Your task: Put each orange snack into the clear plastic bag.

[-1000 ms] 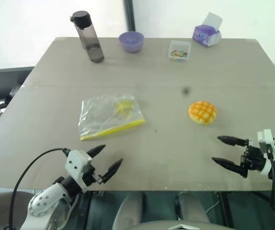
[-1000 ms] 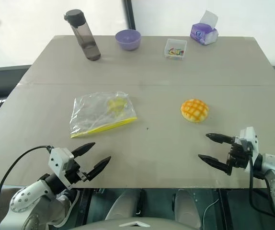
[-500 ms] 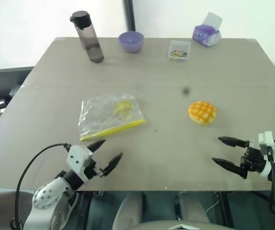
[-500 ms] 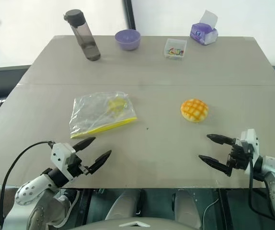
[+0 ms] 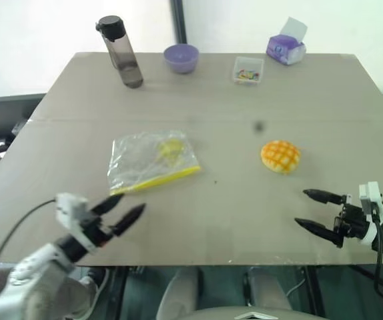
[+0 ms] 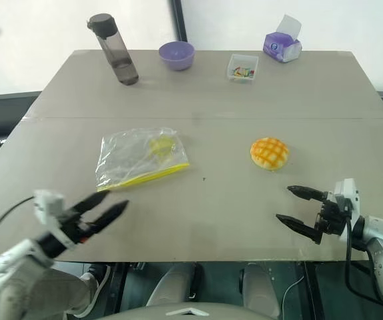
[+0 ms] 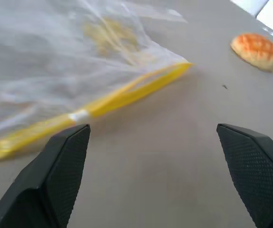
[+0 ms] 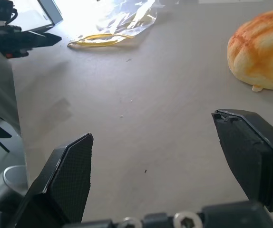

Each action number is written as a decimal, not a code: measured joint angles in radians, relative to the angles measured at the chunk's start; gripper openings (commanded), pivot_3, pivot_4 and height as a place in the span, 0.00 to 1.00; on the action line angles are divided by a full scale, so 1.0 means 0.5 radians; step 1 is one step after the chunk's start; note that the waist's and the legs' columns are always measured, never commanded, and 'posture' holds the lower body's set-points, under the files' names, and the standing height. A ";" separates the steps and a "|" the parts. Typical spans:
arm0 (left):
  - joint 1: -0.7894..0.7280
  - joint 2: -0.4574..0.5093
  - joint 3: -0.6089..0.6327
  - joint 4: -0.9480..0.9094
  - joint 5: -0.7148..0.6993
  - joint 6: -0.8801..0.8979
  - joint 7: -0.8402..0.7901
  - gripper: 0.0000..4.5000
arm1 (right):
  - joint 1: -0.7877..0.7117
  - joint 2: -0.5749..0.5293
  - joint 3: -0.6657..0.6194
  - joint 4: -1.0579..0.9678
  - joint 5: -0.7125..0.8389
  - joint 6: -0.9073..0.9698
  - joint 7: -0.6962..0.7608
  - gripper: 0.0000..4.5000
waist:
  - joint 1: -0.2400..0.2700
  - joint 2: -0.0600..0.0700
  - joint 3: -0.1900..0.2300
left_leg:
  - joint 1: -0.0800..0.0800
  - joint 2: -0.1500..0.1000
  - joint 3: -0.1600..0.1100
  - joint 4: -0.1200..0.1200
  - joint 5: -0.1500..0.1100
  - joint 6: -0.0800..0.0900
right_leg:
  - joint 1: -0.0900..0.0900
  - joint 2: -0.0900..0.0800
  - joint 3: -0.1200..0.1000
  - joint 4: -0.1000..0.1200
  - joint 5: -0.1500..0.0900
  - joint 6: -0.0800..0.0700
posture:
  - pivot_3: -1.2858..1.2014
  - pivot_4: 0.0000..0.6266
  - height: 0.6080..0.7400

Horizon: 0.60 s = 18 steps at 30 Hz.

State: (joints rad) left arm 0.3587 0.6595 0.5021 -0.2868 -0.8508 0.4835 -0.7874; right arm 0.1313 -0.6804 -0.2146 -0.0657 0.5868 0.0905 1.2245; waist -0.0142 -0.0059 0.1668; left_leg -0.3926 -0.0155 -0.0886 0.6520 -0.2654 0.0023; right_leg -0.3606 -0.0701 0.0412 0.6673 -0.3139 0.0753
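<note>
Both jaws gape wide, empty. The bun (image 5: 281, 156) sits on the tabletop (image 5: 231, 100), just ahead of the right gripper (image 5: 317, 212); the bag (image 5: 150, 161) lies flat before the left gripper (image 5: 123, 209). I'd straddle the bun squarely, then squeeze gently.

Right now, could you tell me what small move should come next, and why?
Probably ease the right gripper forward toward the orange snack. Its jaws stand open and empty, the snack lies untouched on the table just beyond it, apart from the clear plastic bag, which lies flat ahead of the open left gripper.
</note>
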 measured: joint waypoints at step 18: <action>-0.647 0.196 0.121 0.861 -0.109 0.582 0.064 1.00 | 0.050 0.004 -0.035 -0.359 0.260 0.215 -0.017 0.99 | -0.001 -0.001 -0.001 | 0.006 -0.001 0.003 0.002 0.001 -0.001 | 0.000 0.000 0.005 0.011 0.000 0.000 | 0.52 0.24 1.00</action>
State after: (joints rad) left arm 0.0353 0.7575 0.5628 0.1436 -0.9053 0.7748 -0.7553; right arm 0.1563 -0.6783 -0.2320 -0.2450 0.7169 0.1982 1.2159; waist -0.0149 -0.0066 0.1662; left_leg -0.3895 -0.0161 -0.0872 0.6528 -0.2651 0.0018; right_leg -0.3608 -0.0702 0.0434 0.6729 -0.3140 0.0752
